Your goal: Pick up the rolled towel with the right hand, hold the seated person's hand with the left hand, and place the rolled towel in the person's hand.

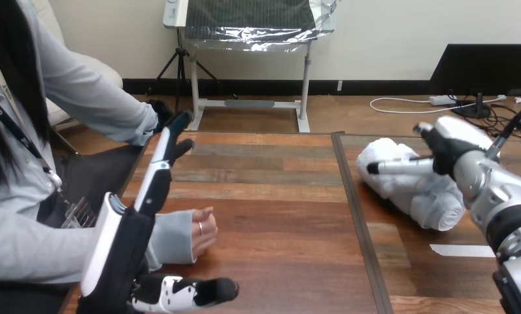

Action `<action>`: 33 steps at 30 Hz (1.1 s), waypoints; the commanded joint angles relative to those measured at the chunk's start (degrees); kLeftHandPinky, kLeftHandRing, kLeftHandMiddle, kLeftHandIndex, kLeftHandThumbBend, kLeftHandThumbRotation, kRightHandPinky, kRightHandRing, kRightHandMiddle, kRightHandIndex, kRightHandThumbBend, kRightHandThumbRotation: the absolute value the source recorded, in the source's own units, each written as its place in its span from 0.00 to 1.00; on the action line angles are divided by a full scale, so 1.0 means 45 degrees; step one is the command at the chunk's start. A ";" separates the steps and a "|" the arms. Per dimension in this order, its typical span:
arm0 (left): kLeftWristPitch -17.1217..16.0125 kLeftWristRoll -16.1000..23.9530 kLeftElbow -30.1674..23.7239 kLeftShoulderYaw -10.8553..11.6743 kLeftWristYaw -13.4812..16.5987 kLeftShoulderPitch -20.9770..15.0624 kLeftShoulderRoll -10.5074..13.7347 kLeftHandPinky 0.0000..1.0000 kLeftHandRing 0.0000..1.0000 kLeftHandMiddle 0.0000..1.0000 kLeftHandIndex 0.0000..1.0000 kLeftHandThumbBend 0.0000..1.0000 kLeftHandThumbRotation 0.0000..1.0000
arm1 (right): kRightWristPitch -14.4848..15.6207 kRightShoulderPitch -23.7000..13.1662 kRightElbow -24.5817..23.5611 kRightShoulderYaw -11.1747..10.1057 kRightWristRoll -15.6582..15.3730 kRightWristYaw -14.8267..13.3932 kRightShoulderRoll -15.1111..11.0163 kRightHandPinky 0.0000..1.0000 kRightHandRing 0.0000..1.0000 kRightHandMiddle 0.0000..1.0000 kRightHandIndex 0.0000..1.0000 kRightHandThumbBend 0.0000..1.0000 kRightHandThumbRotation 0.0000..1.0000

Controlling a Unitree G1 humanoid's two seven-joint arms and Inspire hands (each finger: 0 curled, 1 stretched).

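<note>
towel (427, 203): on the table (277, 196), directly under the right hand (448, 154), long axis slanting away to its left
right hand: can't tell if it's gripping
left hand (123, 252): open, beside the person's hand (202, 232), not touching

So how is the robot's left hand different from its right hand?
The left hand has straight fingers, beside the person's hand; the right hand is at the rolled towel. The left hand is at the table's left side, the right hand at its right. The left is black and white, the right mostly silver-grey with black parts.
</note>
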 commanded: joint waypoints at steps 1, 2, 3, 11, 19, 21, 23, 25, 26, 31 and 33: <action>-0.0262 -0.0292 -0.0780 0.0112 0.0000 -0.0167 0.0005 0.92 1.00 1.00 1.00 1.00 0.75 | 0.0172 -0.0010 -0.0042 0.0255 -0.0189 0.0191 0.0272 0.84 0.99 0.98 0.98 1.00 0.76; -0.0270 -0.0292 -0.0816 0.0121 -0.0011 -0.0141 0.0011 0.92 1.00 1.00 1.00 1.00 0.76 | 0.0199 0.0017 -0.0041 0.0251 -0.0174 0.0209 0.0280 0.84 0.99 0.98 0.98 1.00 0.76; -0.0275 -0.0279 -0.0874 0.0137 -0.0023 -0.0104 0.0020 0.92 1.00 1.00 1.00 1.00 0.76 | 0.0236 0.0082 -0.0037 0.0211 -0.0126 0.0226 0.0298 0.85 0.99 0.98 0.99 1.00 0.76; -0.0140 -0.0378 -0.1423 0.0146 -0.0106 0.0301 0.0073 0.92 1.00 1.00 1.00 1.00 0.76 | 0.0384 0.0429 -0.0023 0.0246 -0.0149 0.0292 0.0347 0.87 1.00 0.99 0.99 1.00 0.74; -0.0427 -0.0579 -0.1698 0.0122 0.0007 0.0627 -0.0163 0.85 0.99 1.00 1.00 1.00 0.76 | 0.0516 0.0784 -0.0033 0.0025 0.0118 0.0302 0.0411 0.87 1.00 0.99 0.99 0.97 0.72; -0.0395 -0.0779 -0.1807 -0.0001 -0.0029 0.0740 -0.0141 0.84 0.99 1.00 1.00 1.00 0.76 | 0.0512 0.0870 -0.0039 -0.0054 0.0202 0.0297 0.0428 0.87 1.00 0.98 0.98 0.97 0.71; -0.0315 -0.0886 -0.1945 -0.0049 -0.0058 0.0856 -0.0144 0.84 0.99 1.00 1.00 1.00 0.75 | 0.0501 0.0928 -0.0043 -0.0107 0.0253 0.0302 0.0439 0.89 0.99 0.97 0.98 0.97 0.70; -0.0250 -0.0861 -0.2115 0.0004 -0.0040 0.0959 -0.0227 0.83 0.99 1.00 1.00 1.00 0.74 | 0.0541 0.0993 -0.0044 -0.0208 0.0350 0.0335 0.0466 0.93 1.00 0.97 0.98 0.97 0.69; -0.0236 -0.0863 -0.2179 0.0022 -0.0041 0.1005 -0.0243 0.83 0.99 1.00 1.00 1.00 0.74 | 0.0553 0.1010 -0.0045 -0.0231 0.0380 0.0343 0.0475 0.93 1.00 0.97 0.98 0.97 0.69; -0.0108 -0.0761 -0.2572 0.0146 -0.0039 0.1209 -0.0382 0.82 0.97 1.00 0.99 1.00 0.74 | 0.0554 0.1129 -0.0051 -0.0260 0.0435 0.0290 0.0522 0.93 0.99 0.96 0.97 0.97 0.68; -0.0107 -0.0833 -0.2640 0.0104 -0.0077 0.1242 -0.0357 0.82 0.97 1.00 0.98 1.00 0.74 | 0.0525 0.1187 -0.0052 -0.0246 0.0416 0.0229 0.0537 0.92 0.97 0.95 0.97 0.98 0.67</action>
